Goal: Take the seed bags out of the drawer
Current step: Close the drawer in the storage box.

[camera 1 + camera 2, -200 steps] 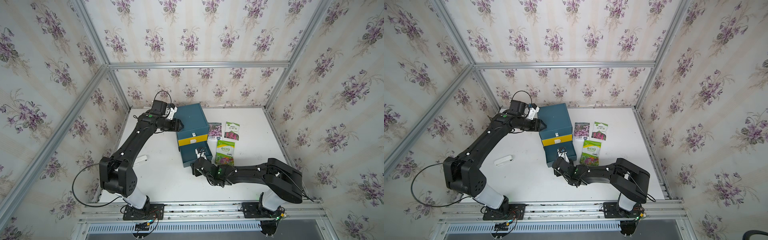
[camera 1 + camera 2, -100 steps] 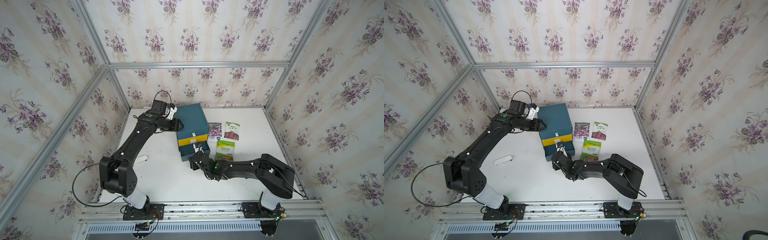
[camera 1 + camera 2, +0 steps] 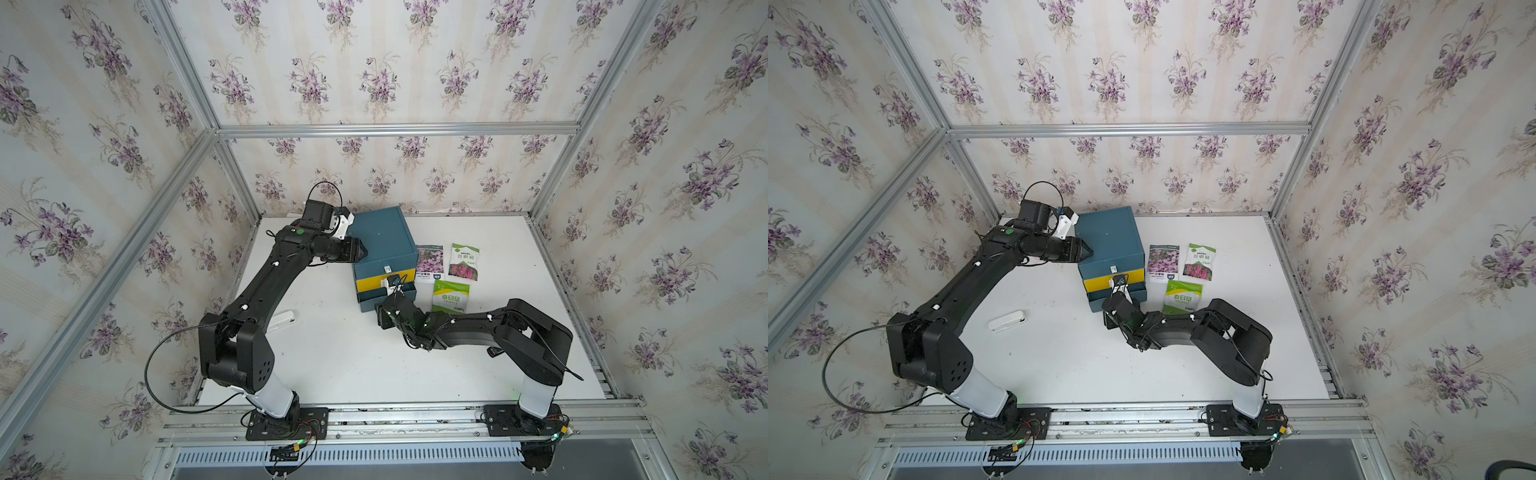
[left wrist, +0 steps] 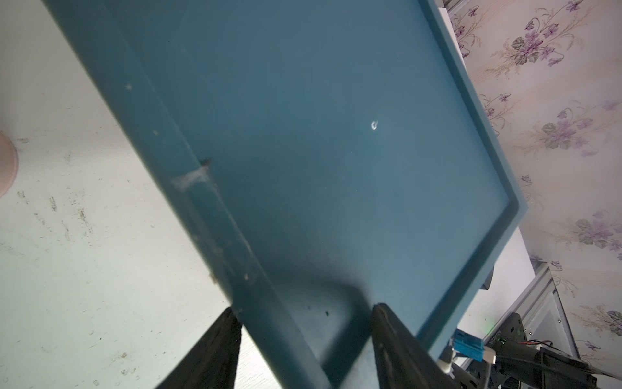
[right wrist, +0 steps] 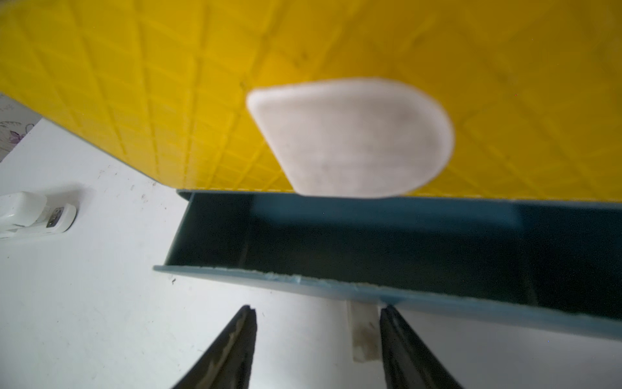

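Fingers (image 5: 235, 347) of the right gripper (image 5: 318, 311) stand spread. The small white handle tab (image 5: 363, 333) of the bottom teal plastic drawer (image 5: 336, 289) lies between them, just beside one finger. That drawer stands partly out of the dark teal plastic drawer cabinet (image 3: 380, 232), under a yellow ribbed drawer front (image 5: 168, 84). The left gripper (image 4: 304, 311) stands part open over the raised rim at the cabinet's top left edge. All three seed bags lie flat on the white table (image 3: 353, 365), just right of the cabinet and outside the drawer. The pink-purple flowered packet (image 3: 430, 264) and the white-green packet with red flowers (image 3: 464, 262) sit side by side. The larger bright green packet with a yellow band (image 3: 451, 296) sits nearer, just in front of them. Each bag's long axis runs near to far, with its top end toward the far wall, and the green one is turned slightly. A white oblong gadget (image 3: 282, 322) lies on the table well left of the drawer.
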Motion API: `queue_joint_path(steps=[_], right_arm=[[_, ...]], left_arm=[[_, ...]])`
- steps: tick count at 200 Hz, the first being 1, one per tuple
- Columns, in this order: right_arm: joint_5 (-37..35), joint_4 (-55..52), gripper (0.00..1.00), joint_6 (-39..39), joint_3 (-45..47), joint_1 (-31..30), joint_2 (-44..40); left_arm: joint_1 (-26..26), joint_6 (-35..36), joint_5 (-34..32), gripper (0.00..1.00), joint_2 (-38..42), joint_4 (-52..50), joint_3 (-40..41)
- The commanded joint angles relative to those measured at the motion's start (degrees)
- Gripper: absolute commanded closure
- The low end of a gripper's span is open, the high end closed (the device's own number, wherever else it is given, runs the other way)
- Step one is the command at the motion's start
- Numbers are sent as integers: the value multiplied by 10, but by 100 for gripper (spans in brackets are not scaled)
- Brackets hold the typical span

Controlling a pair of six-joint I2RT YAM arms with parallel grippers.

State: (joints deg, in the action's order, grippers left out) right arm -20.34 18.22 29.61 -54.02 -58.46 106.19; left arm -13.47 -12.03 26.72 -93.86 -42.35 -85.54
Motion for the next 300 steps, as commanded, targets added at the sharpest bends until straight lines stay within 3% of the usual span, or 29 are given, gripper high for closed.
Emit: queue_joint_path(steps=[1, 178, 300], right_arm=[[-5, 28, 39, -5, -8, 3, 8], [-19, 101, 50, 6, -30, 25, 61], [-22, 208, 55, 47, -10, 37, 75]], left_arm=[[1, 29, -65, 36, -14, -110, 10], [6, 31, -44, 36, -22, -110, 8], [8, 34, -42, 36, -19, -113, 13]])
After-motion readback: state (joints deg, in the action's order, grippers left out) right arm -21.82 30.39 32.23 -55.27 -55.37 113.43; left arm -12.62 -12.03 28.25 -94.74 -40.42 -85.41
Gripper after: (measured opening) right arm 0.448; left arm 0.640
